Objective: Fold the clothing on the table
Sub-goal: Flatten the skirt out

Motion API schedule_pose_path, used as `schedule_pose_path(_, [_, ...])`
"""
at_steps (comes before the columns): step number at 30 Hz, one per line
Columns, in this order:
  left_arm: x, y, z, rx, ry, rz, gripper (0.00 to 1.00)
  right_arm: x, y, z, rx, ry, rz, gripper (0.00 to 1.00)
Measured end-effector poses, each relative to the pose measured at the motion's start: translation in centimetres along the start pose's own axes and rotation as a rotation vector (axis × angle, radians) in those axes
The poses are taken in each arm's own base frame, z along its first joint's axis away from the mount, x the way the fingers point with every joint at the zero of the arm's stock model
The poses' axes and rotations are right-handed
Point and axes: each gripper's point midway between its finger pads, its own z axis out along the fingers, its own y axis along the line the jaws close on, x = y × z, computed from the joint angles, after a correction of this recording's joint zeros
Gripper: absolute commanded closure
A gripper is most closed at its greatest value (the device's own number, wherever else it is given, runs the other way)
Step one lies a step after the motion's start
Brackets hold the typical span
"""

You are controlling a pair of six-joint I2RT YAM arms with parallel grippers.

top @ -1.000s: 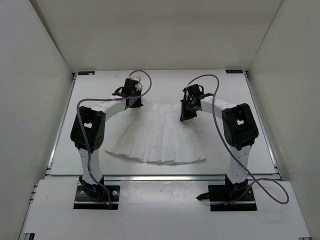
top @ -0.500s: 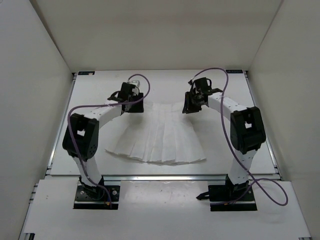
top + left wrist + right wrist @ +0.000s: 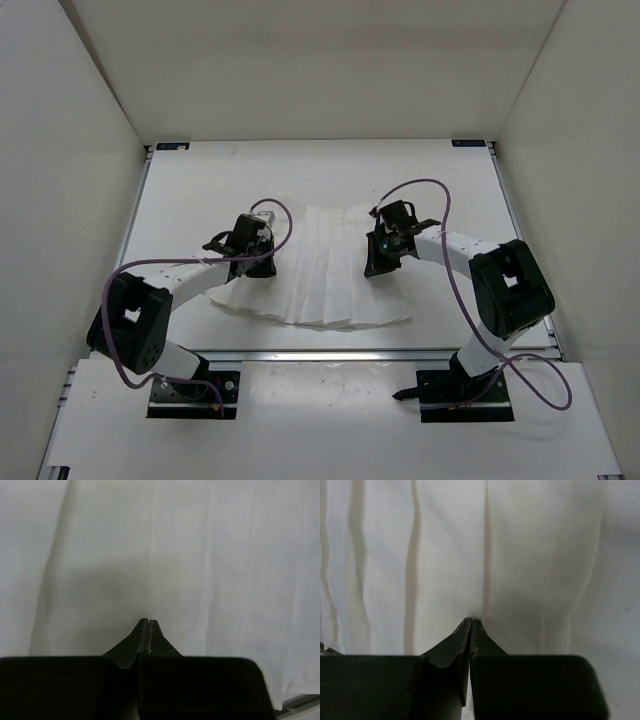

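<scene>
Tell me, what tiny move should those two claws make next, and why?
Probably lift both a little, together. The left gripper and right gripper are shut, tips down at the clothing on either side; a small rise would show whether fabric is actually pinched before folding.

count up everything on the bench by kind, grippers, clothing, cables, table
grippers: 2, left gripper and right gripper, both over the fabric
clothing: 1, white and pleated, spread flat
purple cables: 2, left cable and right cable
table: 1, white
total: 6
</scene>
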Motion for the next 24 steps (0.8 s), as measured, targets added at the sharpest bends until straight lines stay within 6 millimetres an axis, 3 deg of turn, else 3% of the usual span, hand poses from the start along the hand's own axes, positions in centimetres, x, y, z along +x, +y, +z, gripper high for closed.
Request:
schedule_pose_path(4, [1.7, -1.2, 0.5, 0.028, 0.051, 0.005, 1.0, 0.2, -1.1, 0.2, 0.004, 0.001, 0.033, 1.0])
schedule_pose_path(8, [3.9, -2.3, 1.7, 0.056, 0.127, 0.01, 1.0, 0.0, -3.7, 0.1, 0.017, -0.019, 0.108, 1.0])
schedule_pose_path(13, [3.5, -4.4, 2.7, 0.113, 0.147, 0.007, 1.0, -1.0, -5.7, -0.4, 0.032, -0.049, 0.138, 1.0])
schedule_pose_path(21, [1.0, -7.2, 5.0, 0.161, 0.168, 0.019, 0.98, -3.2, -7.7, -0.6, 0.06, -0.076, 0.129, 0.97])
schedule_pose_path(22, [0.7, -7.3, 5.2, 0.163, 0.173, 0.018, 0.84, -3.5, -8.0, -0.8, 0.067, -0.077, 0.129, 0.91])
schedule_pose_path(23, [0.5, -7.3, 5.2, 0.17, 0.183, 0.022, 0.63, -3.8, -8.3, -1.1, 0.068, -0.077, 0.131, 0.76])
schedule_pose_path(24, [0.2, -7.3, 5.1, 0.174, 0.189, 0.026, 0.49, -4.3, -8.4, -1.5, 0.059, -0.081, 0.133, 0.64])
